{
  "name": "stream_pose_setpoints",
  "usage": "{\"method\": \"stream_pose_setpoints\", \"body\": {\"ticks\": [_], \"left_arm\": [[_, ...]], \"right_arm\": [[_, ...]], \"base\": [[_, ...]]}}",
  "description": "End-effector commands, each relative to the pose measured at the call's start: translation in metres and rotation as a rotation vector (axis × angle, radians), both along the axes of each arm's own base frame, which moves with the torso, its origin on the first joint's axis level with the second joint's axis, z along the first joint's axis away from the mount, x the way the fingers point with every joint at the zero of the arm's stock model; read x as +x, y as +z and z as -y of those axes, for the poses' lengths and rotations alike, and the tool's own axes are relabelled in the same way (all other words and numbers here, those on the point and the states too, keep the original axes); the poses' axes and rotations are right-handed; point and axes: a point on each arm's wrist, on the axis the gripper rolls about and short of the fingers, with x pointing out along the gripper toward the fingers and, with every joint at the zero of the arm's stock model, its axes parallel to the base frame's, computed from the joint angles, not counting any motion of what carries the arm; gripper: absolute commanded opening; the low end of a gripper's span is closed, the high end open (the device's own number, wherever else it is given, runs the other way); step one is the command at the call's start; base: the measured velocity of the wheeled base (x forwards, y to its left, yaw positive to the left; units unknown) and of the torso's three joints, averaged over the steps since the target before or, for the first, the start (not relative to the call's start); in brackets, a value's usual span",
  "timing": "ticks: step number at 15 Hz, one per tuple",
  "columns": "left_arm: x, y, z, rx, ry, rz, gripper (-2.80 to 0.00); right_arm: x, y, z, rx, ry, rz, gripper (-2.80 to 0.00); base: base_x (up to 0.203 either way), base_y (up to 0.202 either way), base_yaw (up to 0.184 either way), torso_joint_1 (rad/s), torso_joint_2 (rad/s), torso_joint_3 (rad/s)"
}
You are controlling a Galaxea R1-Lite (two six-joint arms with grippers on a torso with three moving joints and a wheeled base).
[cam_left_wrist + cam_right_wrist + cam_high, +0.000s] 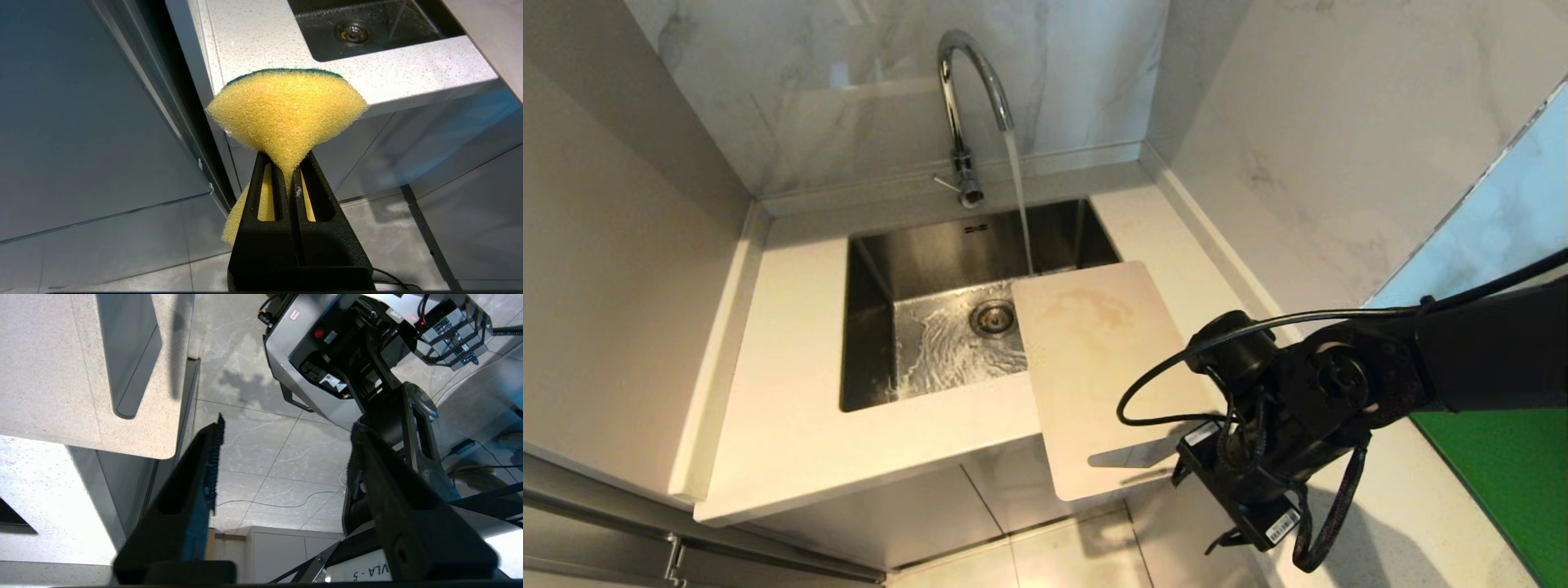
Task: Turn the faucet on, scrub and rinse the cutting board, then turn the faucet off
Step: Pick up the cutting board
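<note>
Water runs from the faucet at twelve o'clock, falling in a thin stream into the steel sink and landing just past the far edge of the cutting board. The tap-on step looks done; the scrub looks next.

Left to right: the left gripper, out of the head view, is parked above counter height beside the cabinet fronts. Its fingers are pinched tight on a yellow sponge with a green scouring back, squeezed into a fan shape above the tips. The drain sits mid-sink amid rippling water.

The cutting board lies flat at the sink's three o'clock side, its far end reaching out over the basin, its near end jutting past the front edge of the counter. It is pale beige with rounded corners, a slanted handle slot near the overhanging end, and a brownish stain toward the faucet end.

At four o'clock the right gripper hangs just beside the board's near corner, fingers spread wide with nothing between them; it appears to have no hold on the board.

Judged from this, the next move calls for bringing the sponge over to the stained surface, with the overhanging board kept steady so it does not tip.
</note>
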Motion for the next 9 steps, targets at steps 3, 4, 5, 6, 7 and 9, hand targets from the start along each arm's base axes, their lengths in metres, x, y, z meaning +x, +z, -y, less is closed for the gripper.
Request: {"method": "stream_pose_setpoints", "body": {"ticks": [3, 4, 5, 6, 7, 9], "left_arm": [[0.0, 0.0, 0.0, -0.001, 0.001, 0.001, -2.8], [0.0, -0.001, 0.0, -0.001, 0.001, 0.002, -2.8], [0.0, -0.001, 0.0, -0.001, 0.001, 0.002, -2.8], [0.0, -0.001, 0.0, -0.001, 0.001, 0.002, -2.8], [0.0, -0.001, 0.0, -0.001, 0.001, 0.002, -2.8], [0.0, -0.001, 0.0, -0.001, 0.001, 0.002, -2.8]], "right_arm": [[0.013, -0.008, -0.006, -0.003, -0.006, -0.013, 0.0], [0.016, -0.01, -0.007, -0.005, -0.006, -0.017, 0.0], [0.017, -0.012, -0.007, -0.007, -0.007, -0.021, 0.0], [0.017, -0.014, -0.008, -0.009, -0.007, -0.026, 0.0], [0.019, -0.017, -0.008, -0.013, -0.009, -0.035, 0.0], [0.022, -0.024, -0.009, -0.02, -0.009, -0.052, 0.0]], "base": [[0.0, 0.0, 0.0, 0.0, 0.0, 0.0], [0.0, 0.0, 0.0, 0.0, 0.0, 0.0], [0.0, 0.0, 0.0, 0.0, 0.0, 0.0], [0.0, 0.0, 0.0, 0.0, 0.0, 0.0], [0.0, 0.0, 0.0, 0.0, 0.0, 0.0], [0.0, 0.0, 0.0, 0.0, 0.0, 0.0]]}}
